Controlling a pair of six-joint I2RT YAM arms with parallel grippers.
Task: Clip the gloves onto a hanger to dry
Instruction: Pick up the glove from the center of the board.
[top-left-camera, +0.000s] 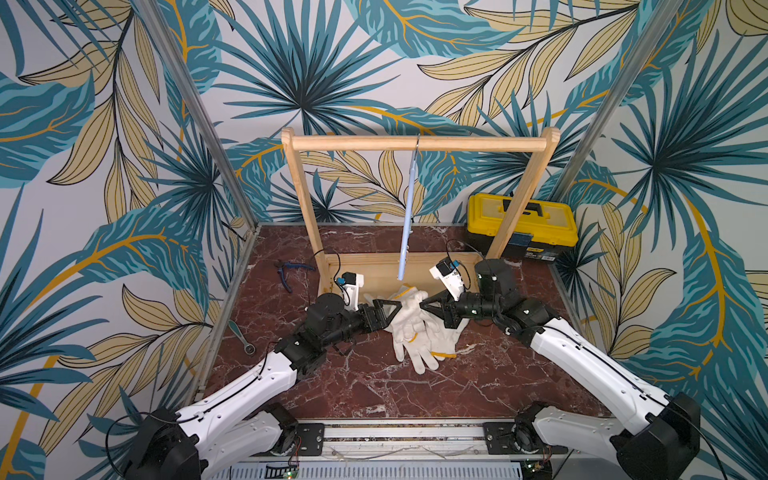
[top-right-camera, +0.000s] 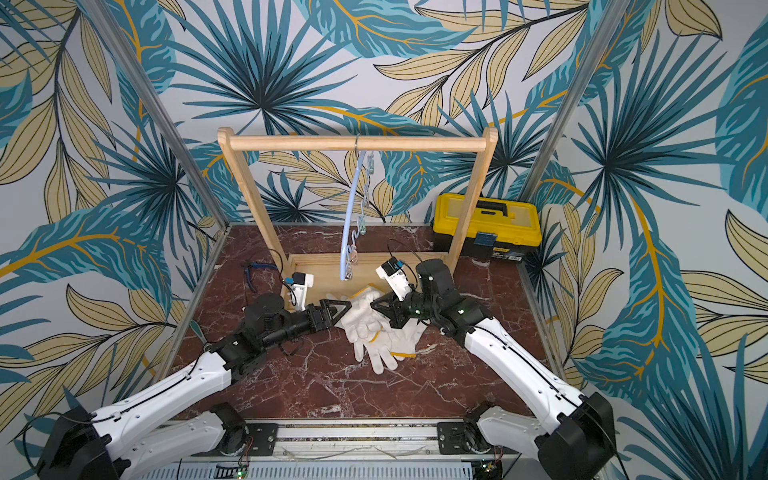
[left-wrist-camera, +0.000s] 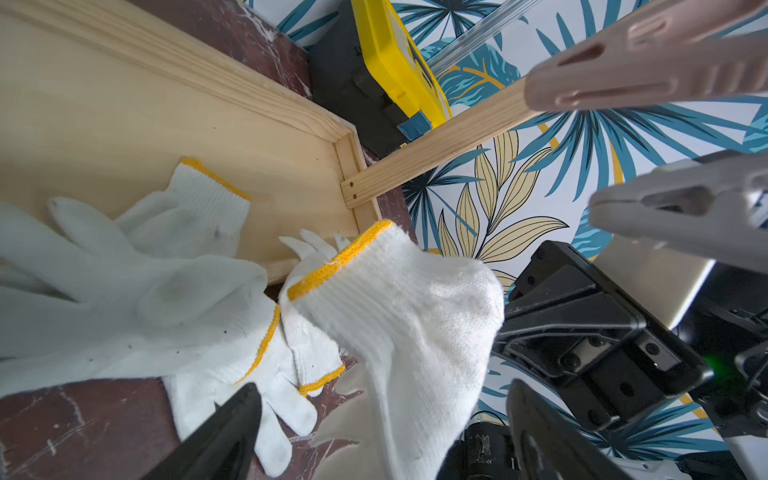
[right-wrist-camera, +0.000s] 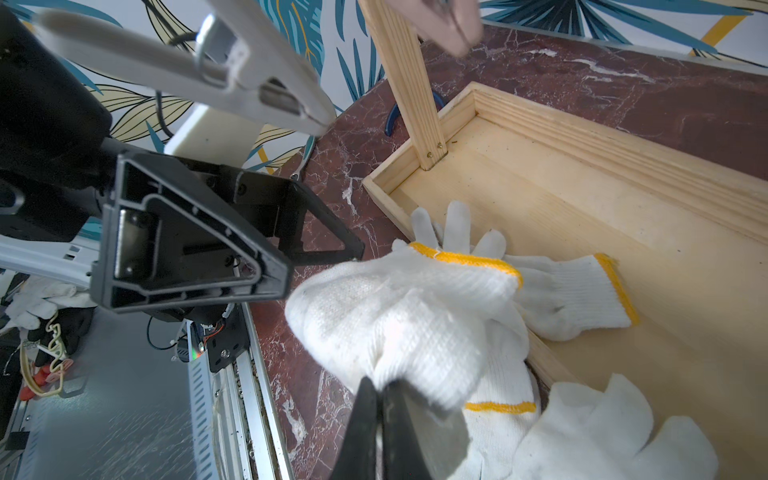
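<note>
Wooden rack (top-left-camera: 417, 144) sits at the back middle of the table (top-left-camera: 374, 386), with the hanger (top-left-camera: 408, 216) hooked on its top rail, dangling over the base tray (top-left-camera: 365, 258). Toolbox (top-left-camera: 521, 224) is behind the rack's right upright. Pliers (top-left-camera: 289, 270) lie just left of the tray, and the wrench (top-left-camera: 241, 338) is nearer, by the table's left edge. Gloves (top-left-camera: 411, 328) are piled across the tray's front rim — one in the tray, the rest on the table.

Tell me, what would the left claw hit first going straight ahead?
Probably the lifted glove pinched by the right gripper; it hangs just ahead of the open left gripper, though depth is unclear.
</note>
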